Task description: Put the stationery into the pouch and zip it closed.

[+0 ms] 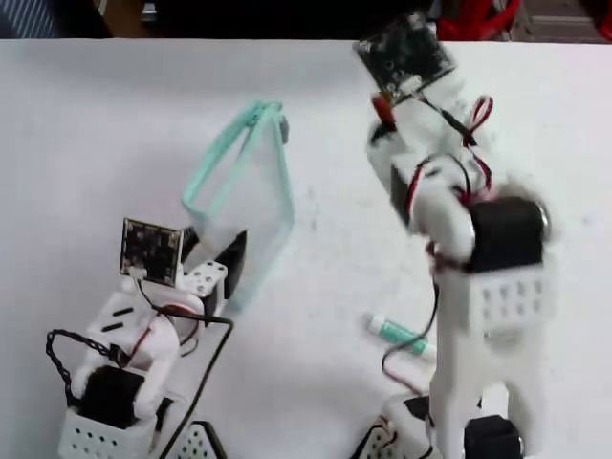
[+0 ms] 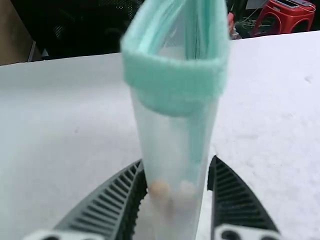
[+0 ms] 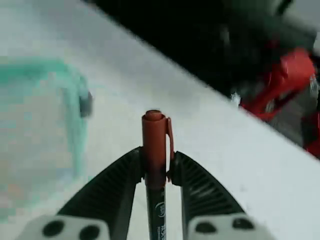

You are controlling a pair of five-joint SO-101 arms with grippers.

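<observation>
A clear pouch (image 1: 244, 196) with teal trim stands on its edge at the table's middle left, its mouth open. My left gripper (image 1: 222, 266) is shut on the pouch's near end. In the left wrist view the pouch (image 2: 175, 80) rises between the fingers (image 2: 117, 192), and two small round things, one peach and one white, show through its wall low down. My right gripper (image 1: 382, 120) is at the far side of the table, right of the pouch, shut on a red-capped pen (image 3: 154, 135). The pouch's teal rim (image 3: 75, 115) lies off to one side of the pen.
A white and teal tube (image 1: 400, 336) lies on the table at the front right, beside the right arm's base (image 1: 483, 382). Black cables trail from the left arm's base (image 1: 115, 392). Red objects sit beyond the table's far edge (image 1: 287, 40).
</observation>
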